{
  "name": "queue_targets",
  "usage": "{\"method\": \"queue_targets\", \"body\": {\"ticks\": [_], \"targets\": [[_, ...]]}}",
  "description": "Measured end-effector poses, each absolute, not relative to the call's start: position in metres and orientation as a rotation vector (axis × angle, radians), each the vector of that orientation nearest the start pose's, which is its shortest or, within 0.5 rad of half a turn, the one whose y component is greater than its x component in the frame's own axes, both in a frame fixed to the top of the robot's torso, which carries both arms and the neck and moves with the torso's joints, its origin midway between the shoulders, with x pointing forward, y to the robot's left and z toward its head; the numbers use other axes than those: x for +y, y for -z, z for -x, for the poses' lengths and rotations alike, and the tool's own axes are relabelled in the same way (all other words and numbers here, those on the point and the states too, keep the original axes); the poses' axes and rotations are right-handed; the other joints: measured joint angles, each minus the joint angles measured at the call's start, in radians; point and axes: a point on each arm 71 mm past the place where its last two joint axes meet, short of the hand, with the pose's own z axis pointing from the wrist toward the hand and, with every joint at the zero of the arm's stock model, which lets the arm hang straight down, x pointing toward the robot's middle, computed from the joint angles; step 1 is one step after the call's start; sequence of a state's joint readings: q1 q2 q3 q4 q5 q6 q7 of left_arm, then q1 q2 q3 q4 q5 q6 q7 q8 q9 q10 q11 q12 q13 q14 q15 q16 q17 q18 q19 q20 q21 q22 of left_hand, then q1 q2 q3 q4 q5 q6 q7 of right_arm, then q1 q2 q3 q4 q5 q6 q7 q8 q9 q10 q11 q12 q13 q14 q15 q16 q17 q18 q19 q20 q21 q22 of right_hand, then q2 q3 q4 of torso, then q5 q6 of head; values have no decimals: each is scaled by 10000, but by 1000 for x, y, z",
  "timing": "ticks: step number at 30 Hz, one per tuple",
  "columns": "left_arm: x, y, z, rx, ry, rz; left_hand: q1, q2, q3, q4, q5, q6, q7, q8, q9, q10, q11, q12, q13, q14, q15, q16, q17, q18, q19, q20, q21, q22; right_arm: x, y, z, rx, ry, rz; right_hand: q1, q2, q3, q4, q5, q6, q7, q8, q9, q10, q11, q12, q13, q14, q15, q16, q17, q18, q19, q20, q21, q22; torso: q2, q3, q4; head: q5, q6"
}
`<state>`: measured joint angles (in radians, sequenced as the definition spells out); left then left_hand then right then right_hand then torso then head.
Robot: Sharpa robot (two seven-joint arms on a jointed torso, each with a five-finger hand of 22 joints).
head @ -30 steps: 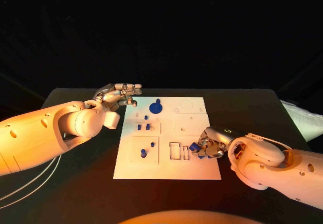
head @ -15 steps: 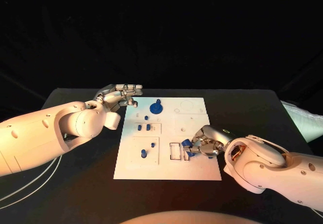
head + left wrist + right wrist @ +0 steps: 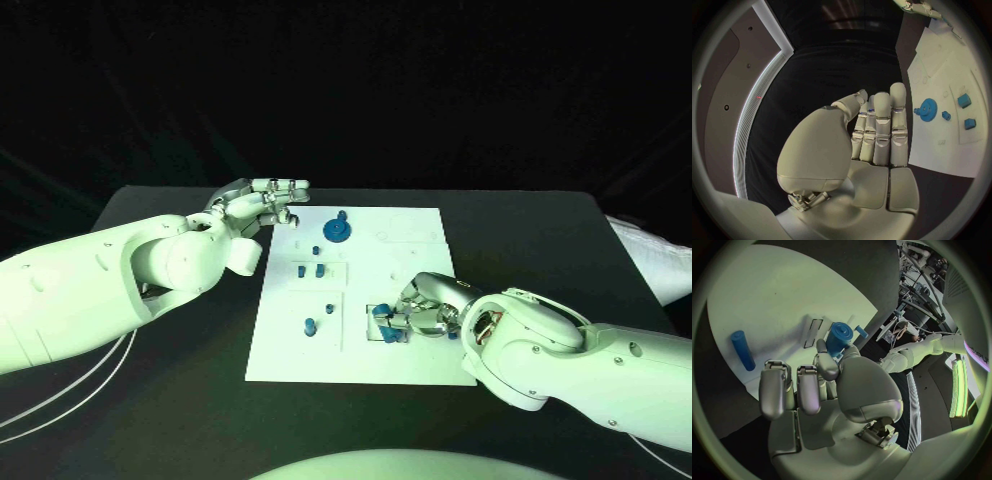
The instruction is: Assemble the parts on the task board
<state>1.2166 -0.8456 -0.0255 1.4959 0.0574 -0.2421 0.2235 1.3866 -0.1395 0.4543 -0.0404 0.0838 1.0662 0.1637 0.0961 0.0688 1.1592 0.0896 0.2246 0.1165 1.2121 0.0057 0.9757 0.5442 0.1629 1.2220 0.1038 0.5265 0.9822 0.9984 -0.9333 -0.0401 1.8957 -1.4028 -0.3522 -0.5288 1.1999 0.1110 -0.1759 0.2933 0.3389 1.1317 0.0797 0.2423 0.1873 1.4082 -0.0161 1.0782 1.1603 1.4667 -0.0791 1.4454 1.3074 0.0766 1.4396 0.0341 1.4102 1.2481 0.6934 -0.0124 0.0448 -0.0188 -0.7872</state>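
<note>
Two hands are over the black table, and the action is at the right hand, low over the white task board at about 4 o'clock from its centre. Its fingers are curled in, and a round blue part sits pinched at the fingertips, just above the board beside a narrow slot. A blue cylinder lies flat on the board, apart from that hand.

Up at 11 o'clock, the left hand hovers at the board's far left corner, fingers straight and pressed close together, holding nothing. The blue gear lies just beside it, toward 3 o'clock, not touched. Small blue blocks stand left of centre.

A black backdrop hangs behind the table.
</note>
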Motion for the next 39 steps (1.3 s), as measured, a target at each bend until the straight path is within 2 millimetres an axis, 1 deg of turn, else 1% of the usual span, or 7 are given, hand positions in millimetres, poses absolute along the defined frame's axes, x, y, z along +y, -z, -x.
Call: {"method": "queue_targets", "body": {"ticks": [4,8,12,19,26,35,39], "targets": [[215,179,-498,15512,15224,12541,0,0,-27,27,0,0,0,0,0,-13,13,0,0,0,0,0,0,0,0,0,0,-10,-160,243,-375,19830,-5956,-1288,-419,140,-320,-22,-371,214,-174,87,156,71,-67,-2,25,2,-6,0,0,0,0,0,0,0,-2,1,-3,11,-17],[214,179,-498,15519,15231,12539,0,0,-55,-1,0,0,0,0,0,-13,13,0,-1,0,0,0,0,0,0,0,0,-12,-159,244,-376,19820,-5793,-1178,-1307,-58,-993,-37,-2096,386,-280,88,234,31,-27,-272,-7,-19,-55,0,-1,1,-38,-38,-1,-20,-2,2,-9,22,-30],[214,179,-498,15527,15237,12538,0,0,-55,-1,0,0,0,0,0,-13,13,0,-2,0,0,0,1,1,0,0,0,-12,-159,244,-376,19739,-5638,-1041,-1912,-287,-1395,-17,-2804,274,-244,88,307,-64,-20,-496,-92,-19,-55,-110,-2,0,-38,-37,-1,-82,-6,8,-16,26,-33],[214,179,-498,15542,15250,12535,0,0,-55,-1,0,0,0,0,0,-13,13,0,0,0,0,0,1,1,0,0,0,-12,-159,242,-375,19569,-5519,-793,-2027,-506,-1419,-44,-2763,270,-242,89,380,-67,-25,-575,-107,-19,-54,-118,7,1,-38,-37,-1,-103,-9,14,-22,27,-35],[214,179,-498,15564,15260,12538,0,0,-55,-1,0,0,0,0,0,-13,13,0,6,0,0,0,-7,1,0,0,0,-11,-157,240,-374,19457,-5589,-560,-25,-538,-921,-926,-2246,226,-224,89,534,-66,-25,-575,43,-20,-53,-118,6,1,-38,-37,-1,-80,-6,17,-24,27,-38],[214,180,-497,15602,15273,12570,0,0,-55,-1,0,0,0,0,0,-12,13,0,5,0,1,0,-13,2,0,0,0,-11,-152,234,-375,19052,-5721,-93,1160,-442,-628,-1504,-2442,201,-239,133,673,-4,-9,-575,201,-16,-46,-118,5,1,-36,-39,-1,102,-5,8,-9,35,-75],[214,180,-497,15610,15271,12585,0,0,-55,-1,0,0,0,0,0,-12,13,0,4,0,0,0,-13,0,0,0,0,-10,-150,237,-375,19050,-5714,51,1679,-174,-373,-1781,-2503,190,-230,115,649,43,-59,-575,272,-18,-48,-78,4,1,-1,-73,-2,129,-5,8,-7,42,-80]]}}
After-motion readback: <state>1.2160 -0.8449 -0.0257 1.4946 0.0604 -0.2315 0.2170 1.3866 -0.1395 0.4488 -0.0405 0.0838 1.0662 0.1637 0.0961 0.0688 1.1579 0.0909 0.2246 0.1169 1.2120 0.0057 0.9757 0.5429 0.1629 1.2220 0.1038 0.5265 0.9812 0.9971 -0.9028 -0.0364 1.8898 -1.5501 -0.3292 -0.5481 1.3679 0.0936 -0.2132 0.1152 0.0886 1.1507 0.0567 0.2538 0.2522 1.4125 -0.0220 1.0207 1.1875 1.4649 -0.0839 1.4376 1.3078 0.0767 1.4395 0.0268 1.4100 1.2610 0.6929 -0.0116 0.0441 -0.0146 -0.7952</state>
